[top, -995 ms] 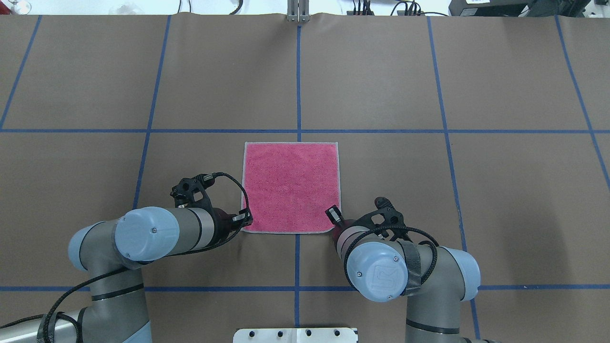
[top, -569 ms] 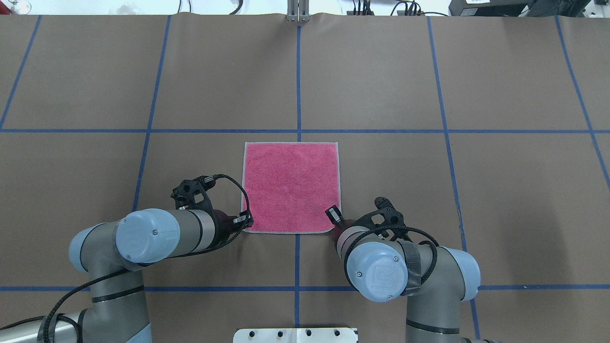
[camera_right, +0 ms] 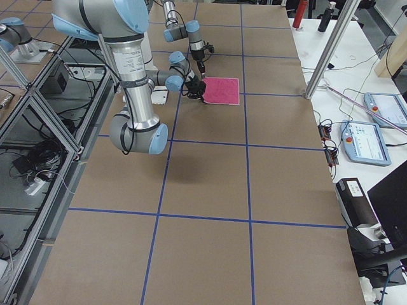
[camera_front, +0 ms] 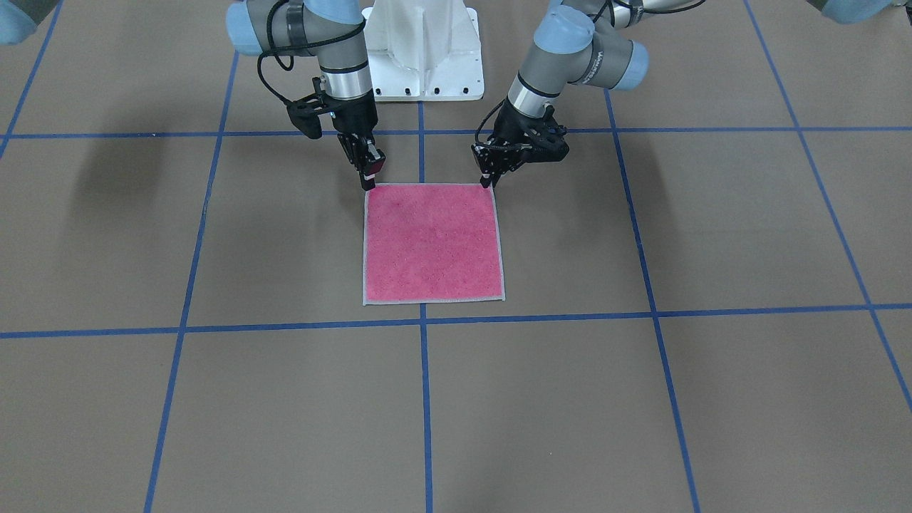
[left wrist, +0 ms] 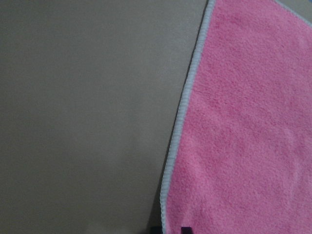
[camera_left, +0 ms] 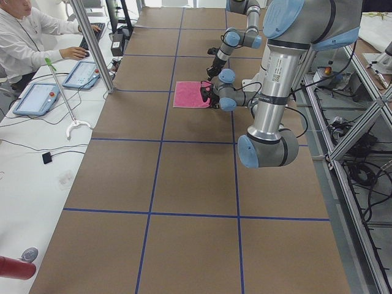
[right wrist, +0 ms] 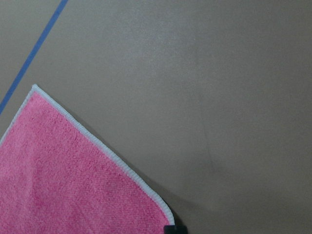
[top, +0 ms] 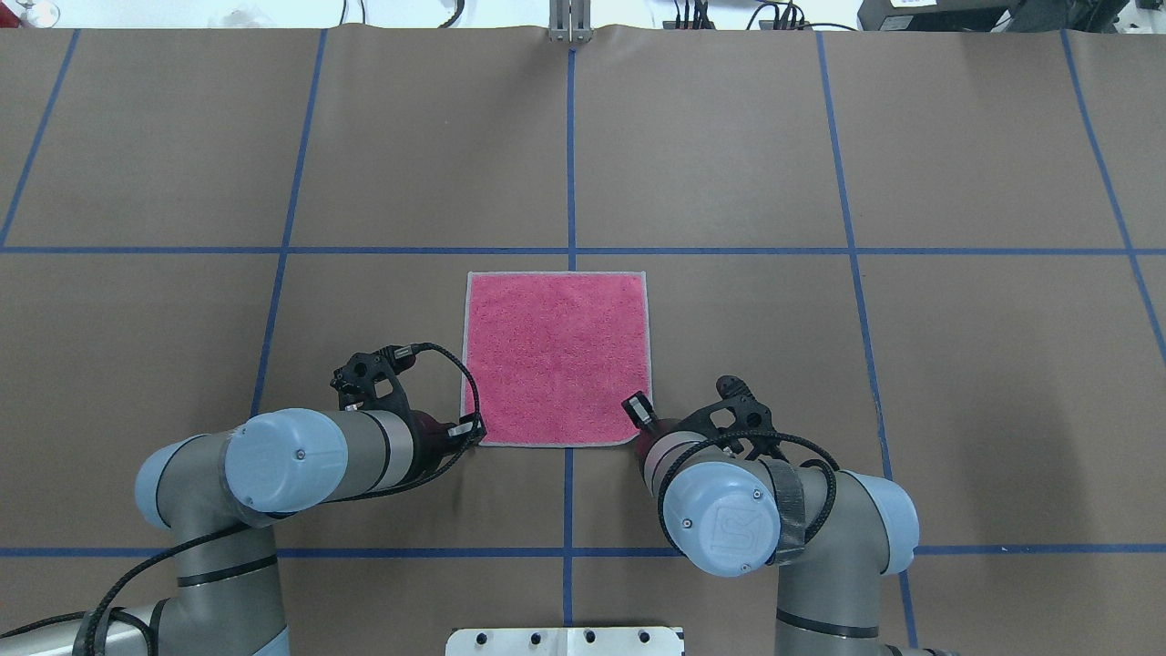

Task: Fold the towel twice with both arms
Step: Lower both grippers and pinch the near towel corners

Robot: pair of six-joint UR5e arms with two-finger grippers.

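Observation:
The towel (top: 557, 355) lies flat, pink face up, in the middle of the brown table; it also shows in the front view (camera_front: 431, 242). My left gripper (top: 469, 428) is at its near-left corner, fingertips down on the table and partly open around the corner. My right gripper (top: 642, 426) is at the near-right corner, tips together on the edging (camera_front: 368, 184). The left wrist view shows the towel's left edge (left wrist: 243, 122). The right wrist view shows the towel's corner (right wrist: 63, 180).
The white pedestal base (camera_front: 425, 50) stands behind both arms. Blue tape lines (top: 570, 146) grid the brown table cover. An operator (camera_left: 24, 37) sits at a side bench with tablets (camera_left: 37, 98). A metal post (top: 569, 23) stands at the far edge.
My left arm has barely moved, but its gripper has partly closed; the towel's near-left corner is in the same place. The right arm has not moved.

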